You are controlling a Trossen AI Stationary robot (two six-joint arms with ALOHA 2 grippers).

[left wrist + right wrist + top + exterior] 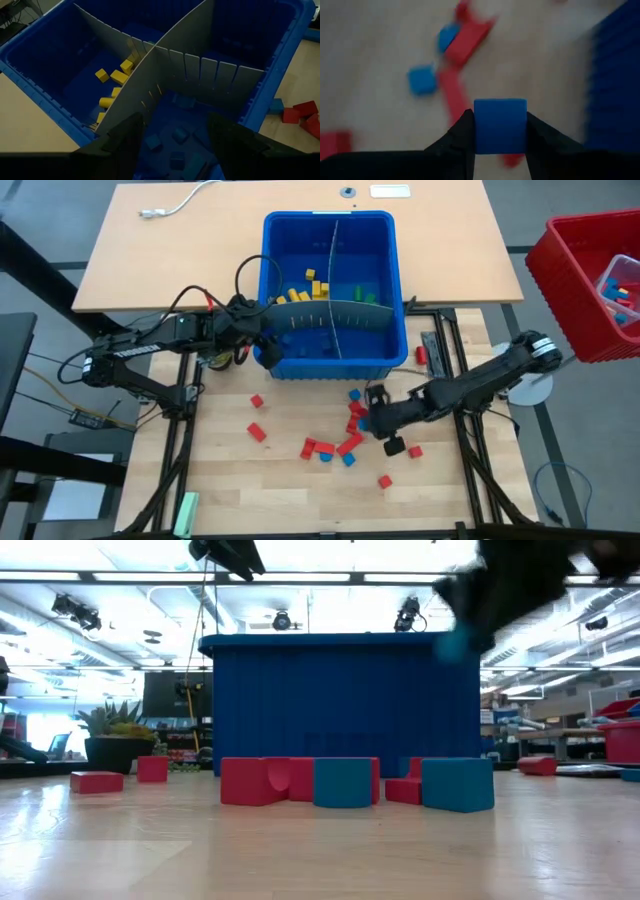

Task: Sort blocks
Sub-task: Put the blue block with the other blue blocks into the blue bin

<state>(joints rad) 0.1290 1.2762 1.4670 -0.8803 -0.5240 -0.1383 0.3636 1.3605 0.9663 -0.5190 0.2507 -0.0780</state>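
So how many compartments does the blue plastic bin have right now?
4, made by crossed grey ridged panels: far-left holds yellow plastic bricks, far-right green bricks, near-left blue bricks; the near-right compartment has unclear contents, possibly hidden.

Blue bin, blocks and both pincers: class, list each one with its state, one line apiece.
Blue bin: open-topped, split by grey dividers.
Yellow blocks: lying in one compartment.
Blue blocks in the bin: lying in the compartment below the left pincer.
Red and blue blocks: loose on the table.
Left pincer: open, over the bin.
Right pincer: shut on a blue block, lifted off the table.
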